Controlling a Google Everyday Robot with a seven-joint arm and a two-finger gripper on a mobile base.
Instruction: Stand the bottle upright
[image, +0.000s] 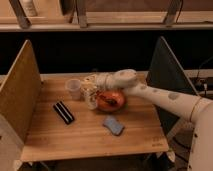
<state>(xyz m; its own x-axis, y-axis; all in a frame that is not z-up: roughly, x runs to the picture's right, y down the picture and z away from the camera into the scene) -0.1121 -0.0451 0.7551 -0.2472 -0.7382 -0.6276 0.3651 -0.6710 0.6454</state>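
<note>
Fingers of the gripper (93, 81) are closed around the top of the small slim whitish plastic bottle with a pale printed label (90, 95), which is held in the air above the light wooden slatted surface (85, 137). With that bottle as the landmark, the white robot arm (160, 97) reaches in from the right and ends just above it. Just left of the bottle, nearly touching it, stands a clear plastic cup (73, 88), upright. Just right of the bottle sits a round orange-red bowl (111, 100), its rim close to the bottle's side. In front of the bottle and to the left lies a black rectangular bar (63, 112), flat on the surface and angled, apart from both bottle and cup. In front of the bottle and to the right lies a small flat blue-grey rectangular pad (113, 125), also apart from it. Far left of the bottle rises a tan upright side panel (20, 95), and far right a dark grey one (167, 67).
</note>
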